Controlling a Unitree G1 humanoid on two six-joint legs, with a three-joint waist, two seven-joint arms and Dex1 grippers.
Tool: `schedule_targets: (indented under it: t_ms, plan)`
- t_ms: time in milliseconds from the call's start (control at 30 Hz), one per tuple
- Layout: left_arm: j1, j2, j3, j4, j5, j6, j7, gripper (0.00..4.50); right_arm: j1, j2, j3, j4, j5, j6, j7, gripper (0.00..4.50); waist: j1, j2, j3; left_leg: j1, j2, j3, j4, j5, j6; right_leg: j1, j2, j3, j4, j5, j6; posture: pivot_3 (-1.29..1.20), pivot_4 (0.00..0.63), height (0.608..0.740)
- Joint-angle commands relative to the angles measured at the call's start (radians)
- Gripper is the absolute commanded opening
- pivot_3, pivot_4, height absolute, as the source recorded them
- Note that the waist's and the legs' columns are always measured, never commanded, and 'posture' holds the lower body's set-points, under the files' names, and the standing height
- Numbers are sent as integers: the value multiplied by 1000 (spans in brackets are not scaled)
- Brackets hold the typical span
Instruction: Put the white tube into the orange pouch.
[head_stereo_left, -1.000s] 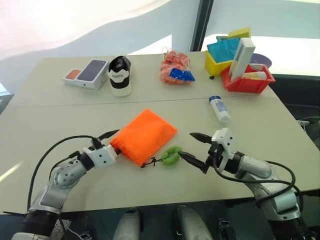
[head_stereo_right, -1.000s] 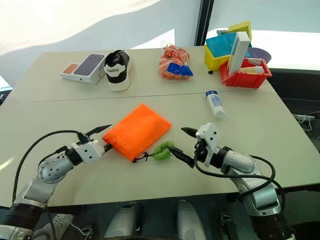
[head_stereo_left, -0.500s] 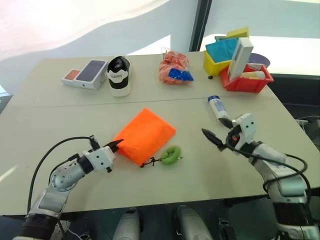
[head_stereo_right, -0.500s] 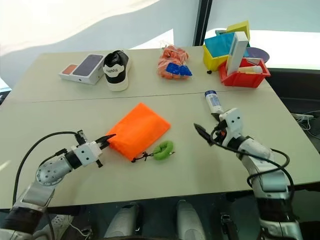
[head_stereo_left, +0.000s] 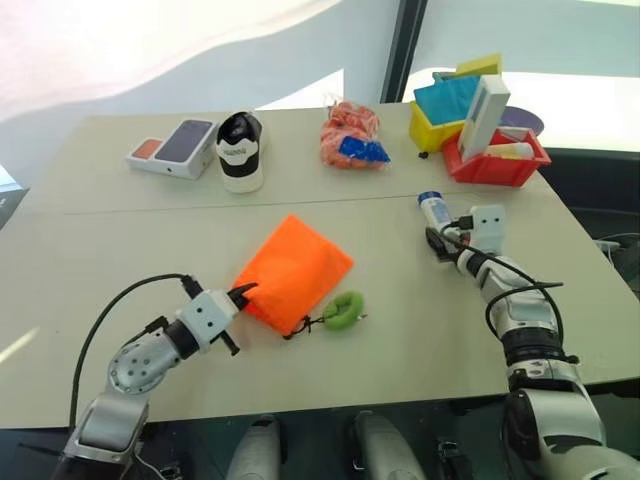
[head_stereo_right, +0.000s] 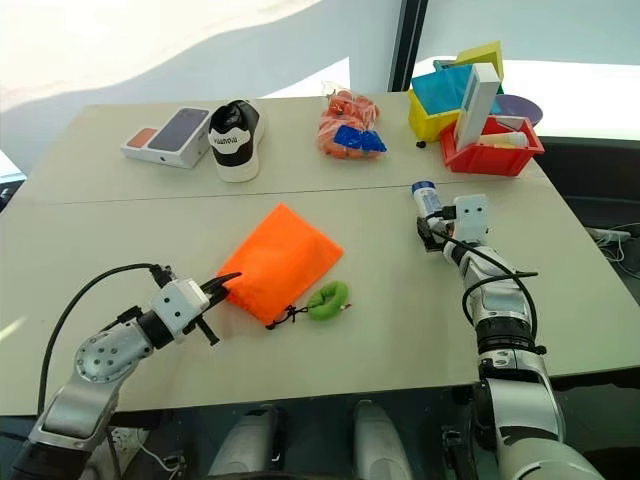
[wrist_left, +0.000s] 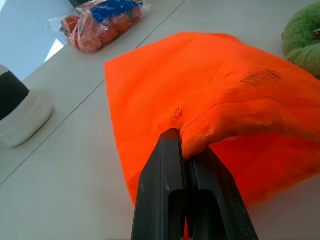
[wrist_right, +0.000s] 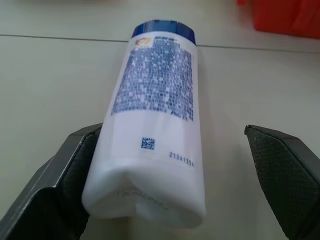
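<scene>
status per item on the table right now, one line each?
white tube: lying on its side, blue cap on, between the open fingers of the right tool, not gripped
orange pouch: flat on the table, one edge pinched and lifted by the left tool, which is shut
green ring: lying on the table by the pouch, on its cord
shoe: upright
phone box: lying flat
red bin: upright, holding things

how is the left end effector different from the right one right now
The left end effector is shut, pinching an edge of the bright orange fabric pouch; the right end effector is open, straddling the white blue-capped tube lying on the table. Both have black fingers.
</scene>
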Motion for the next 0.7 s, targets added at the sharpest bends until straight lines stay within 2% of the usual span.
schedule_targets:
  t_ms: [33, 167, 200, 300, 400, 600, 700]
  plan:
    - [-5, -13, 10, -33, -31, 34, -4, 0, -28, 2, -33, -8, 14, -51, 1, 3594, -1, 0, 0, 0, 0, 0, 0, 0, 0, 0, 0, 0, 0, 0, 0, 0, 150, 740]
    - [-29, -28, 5, -20, -69, 76, -28, 0, 0, 9, -28, -76, 20, -54, 24, 1645, -1, 0, 0, 0, 0, 0, 0, 0, 0, 0, 0, 0, 0, 0, 0, 0, 150, 740]
    - [-40, -34, 6, -17, -89, 95, -36, 0, 11, 9, -25, -99, 22, -51, 34, 1519, -1, 0, 0, 0, 0, 0, 0, 0, 0, 0, 0, 0, 0, 0, 0, 0, 150, 740]
    - [-83, -41, 10, -3, -135, 144, -67, 0, 64, 3, -15, -210, 36, -46, 83, 1519, 2, 0, 0, 0, 0, 0, 0, 0, 0, 0, 0, 0, 0, 0, 0, 0, 150, 740]
    - [-161, -43, 23, 24, -217, 237, -112, 0, 204, -32, 28, -486, 111, -7, 253, 1519, 8, 0, 0, -1, 0, -1, 0, 0, 0, 0, 0, -1, 0, 0, 1, 0, 150, 740]
    - [-278, -21, 19, 53, -343, 423, -213, 0, 464, -141, 109, -981, 388, 276, 498, 1519, 0, 1, 0, 0, 0, -2, 0, 0, 0, 0, 0, -2, 1, -1, 2, 0, 150, 740]
    - [-355, -15, 9, 74, -394, 522, -252, 0, 540, -189, 181, -1152, 464, 399, 525, 1519, 0, 1, 0, 0, 0, -4, 0, 0, 0, 0, 1, -3, 1, -1, 1, 0, 150, 740]
